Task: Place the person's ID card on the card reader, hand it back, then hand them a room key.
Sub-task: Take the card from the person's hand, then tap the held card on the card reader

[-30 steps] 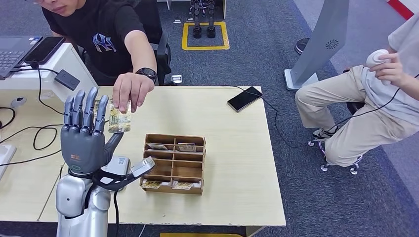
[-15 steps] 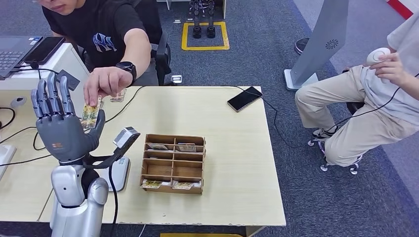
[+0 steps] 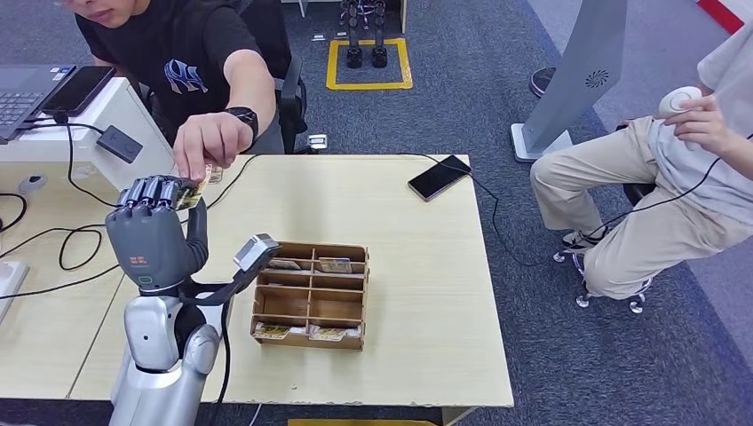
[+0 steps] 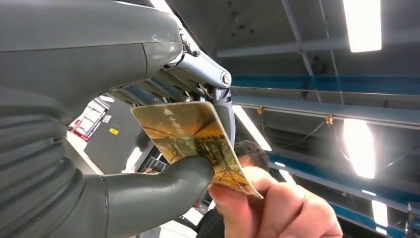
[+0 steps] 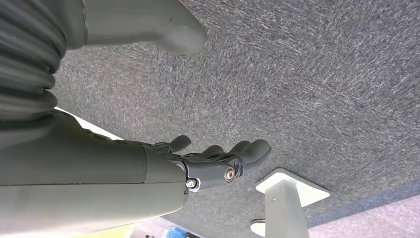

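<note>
Nearest the camera in the head view, the silver left arm rises from the table's front edge and carries the dark grey left hand upright, back of the hand toward us, fingers folded over at the top. Pinched there is the yellow-brown patterned ID card. The left wrist view tells it better: the thick grey thumb presses the ID card from one side and the darker fingers close on it from the other, while the person's hand also grips its far corner. So both parties have hold of it, which reads as a handover in mid-exchange; I can tell from these frames that it's travelling from the person to me.

Just beside the arm sits the open wooden box of small compartments, a few cards lying in its near and far cells, probably the room keys, placed within easy reach. The light wooden table runs back to a black phone on a cable near the far edge.

The right hand hangs low over grey carpet, fingers loosely extended and apart, holding nothing. Beyond the table, the person in a black shirt leans in, hand stretched down to the card.
</note>
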Robot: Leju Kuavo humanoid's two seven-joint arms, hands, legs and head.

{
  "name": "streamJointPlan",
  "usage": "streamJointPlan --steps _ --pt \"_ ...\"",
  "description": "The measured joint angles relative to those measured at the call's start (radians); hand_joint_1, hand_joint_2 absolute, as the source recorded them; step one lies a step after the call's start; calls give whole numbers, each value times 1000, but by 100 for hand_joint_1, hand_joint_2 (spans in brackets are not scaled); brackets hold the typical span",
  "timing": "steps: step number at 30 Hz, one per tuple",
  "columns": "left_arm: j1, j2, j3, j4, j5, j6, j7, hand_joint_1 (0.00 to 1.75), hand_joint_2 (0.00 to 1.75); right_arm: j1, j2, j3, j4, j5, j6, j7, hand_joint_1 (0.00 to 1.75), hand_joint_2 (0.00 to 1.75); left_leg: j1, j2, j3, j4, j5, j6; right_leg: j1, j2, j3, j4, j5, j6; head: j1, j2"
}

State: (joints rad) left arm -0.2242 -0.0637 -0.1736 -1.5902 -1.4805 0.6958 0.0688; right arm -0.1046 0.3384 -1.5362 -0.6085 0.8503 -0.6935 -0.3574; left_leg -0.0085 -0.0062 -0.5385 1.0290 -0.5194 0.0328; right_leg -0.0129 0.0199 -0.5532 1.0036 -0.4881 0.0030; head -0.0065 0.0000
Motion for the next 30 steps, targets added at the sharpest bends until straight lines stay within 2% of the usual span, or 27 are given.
streamJointPlan --steps 18,30 --pt "3 6 -19 0 0 1 11 175 175 0 0 0 0 -16 0 2 0 175 0 0 0 0 0 0 0 0 0 0 0 0 0 0" --pt "50 11 -17 -26 0 2 6 175 175 0 0 0 -1 -33 0 12 0 175 0 -1 -1 0 0 0 0 -1 0 0 0 0 0 0"
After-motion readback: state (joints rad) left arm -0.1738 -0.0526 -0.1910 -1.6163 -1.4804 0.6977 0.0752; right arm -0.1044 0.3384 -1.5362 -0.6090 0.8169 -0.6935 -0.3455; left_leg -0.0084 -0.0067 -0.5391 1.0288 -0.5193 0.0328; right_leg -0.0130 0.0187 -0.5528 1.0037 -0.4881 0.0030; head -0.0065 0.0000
